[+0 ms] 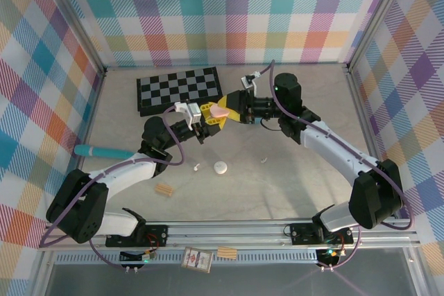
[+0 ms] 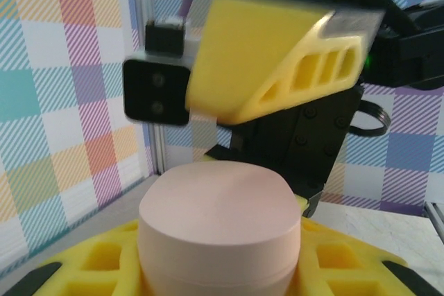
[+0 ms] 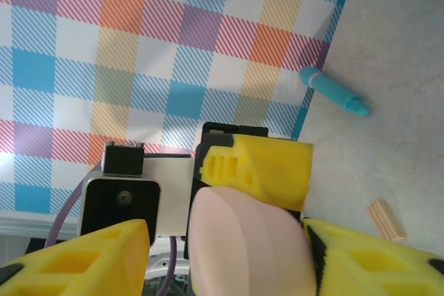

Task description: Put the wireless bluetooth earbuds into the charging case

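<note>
My left gripper (image 1: 210, 117) is shut on a pale pink charging case (image 1: 220, 111), lid closed, held up above the middle of the table. In the left wrist view the case (image 2: 220, 230) sits between my yellow fingers (image 2: 82, 268). My right gripper (image 1: 234, 110) meets it from the right and straddles the case (image 3: 243, 247). One right finger (image 3: 374, 254) lies against the case. The other finger (image 3: 76, 258) stands off it with a gap, so this gripper is open. Two tiny white earbuds (image 1: 196, 167) (image 1: 263, 159) lie on the table below, beside a white case (image 1: 220, 167).
A black-and-white chessboard (image 1: 179, 90) lies at the back. A teal pen (image 1: 104, 151) (image 3: 333, 93) rests by the left wall. A small tan wooden block (image 1: 164, 190) (image 3: 386, 220) lies near the front left. Plaid walls enclose three sides.
</note>
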Tool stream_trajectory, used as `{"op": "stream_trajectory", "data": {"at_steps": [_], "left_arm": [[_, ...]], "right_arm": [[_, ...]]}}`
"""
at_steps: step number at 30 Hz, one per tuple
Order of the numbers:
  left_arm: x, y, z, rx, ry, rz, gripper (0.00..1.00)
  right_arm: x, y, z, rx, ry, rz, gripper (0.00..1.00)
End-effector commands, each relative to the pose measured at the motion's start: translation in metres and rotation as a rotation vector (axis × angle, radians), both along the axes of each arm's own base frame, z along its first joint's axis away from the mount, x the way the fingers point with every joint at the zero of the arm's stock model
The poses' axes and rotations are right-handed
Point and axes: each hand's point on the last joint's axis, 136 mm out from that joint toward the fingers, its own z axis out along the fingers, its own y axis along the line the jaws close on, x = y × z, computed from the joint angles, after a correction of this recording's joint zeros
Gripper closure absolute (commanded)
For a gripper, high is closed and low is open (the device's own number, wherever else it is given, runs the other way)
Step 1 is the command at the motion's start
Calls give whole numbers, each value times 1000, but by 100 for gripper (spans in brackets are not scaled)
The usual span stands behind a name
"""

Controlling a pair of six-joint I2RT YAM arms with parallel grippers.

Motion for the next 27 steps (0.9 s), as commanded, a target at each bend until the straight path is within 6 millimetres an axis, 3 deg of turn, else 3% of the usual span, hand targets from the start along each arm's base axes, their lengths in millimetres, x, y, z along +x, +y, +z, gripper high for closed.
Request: {"op": "stream_trajectory", "data": {"at_steps": [1, 8, 15, 17, 27], "left_arm": [[-10, -4, 23, -32, -60, -31, 68], [-8, -3, 19, -22, -54, -19, 64], [-8, 2, 2, 47, -15, 28, 7], [-10, 4, -9, 85, 4, 36, 0], [-30, 3, -92, 338, 202, 33, 0]], "right_arm": [[-10, 1, 14, 39, -38, 43, 57], [-2, -3, 7, 22, -34, -5, 77], [31, -32, -17, -60, -66, -182, 77], [46, -44, -35, -118, -80, -246, 77], [121, -87, -160, -453, 0, -460, 76]]}}
